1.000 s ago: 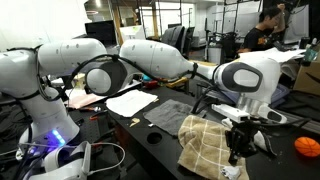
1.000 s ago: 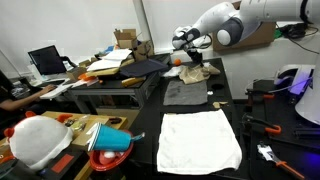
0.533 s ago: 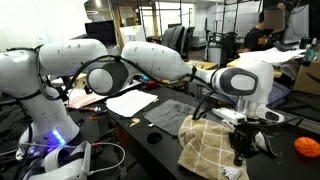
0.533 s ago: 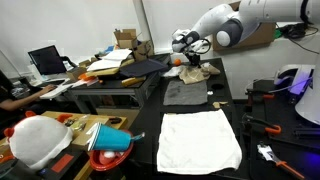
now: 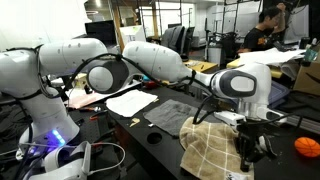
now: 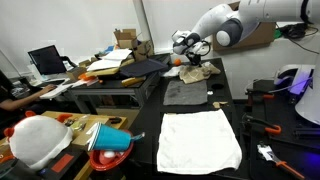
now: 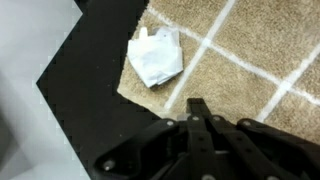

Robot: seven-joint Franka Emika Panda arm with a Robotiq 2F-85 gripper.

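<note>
My gripper (image 7: 197, 104) hangs close over a tan towel with white checks (image 7: 250, 50), its fingers pressed together on the towel's edge. A small crumpled white scrap (image 7: 155, 57) lies on the towel's corner, just ahead of the fingertips and apart from them. In both exterior views the gripper (image 5: 243, 150) (image 6: 193, 58) points down at the rumpled towel (image 5: 205, 145) (image 6: 195, 72) at the end of the black table (image 5: 150, 135). The scrap shows in one of the exterior views.
A grey cloth (image 6: 185, 92) and a white cloth (image 6: 200, 138) lie on the table past the towel. White paper (image 5: 130, 102) lies near the arm's base. An orange ball (image 5: 306, 147) sits beside the towel. A red bowl (image 6: 94, 158), a laptop (image 6: 45, 60) and clutter stand to one side.
The gripper has moved a little lower and sideways. The towel and the scrap have moved along with it.
</note>
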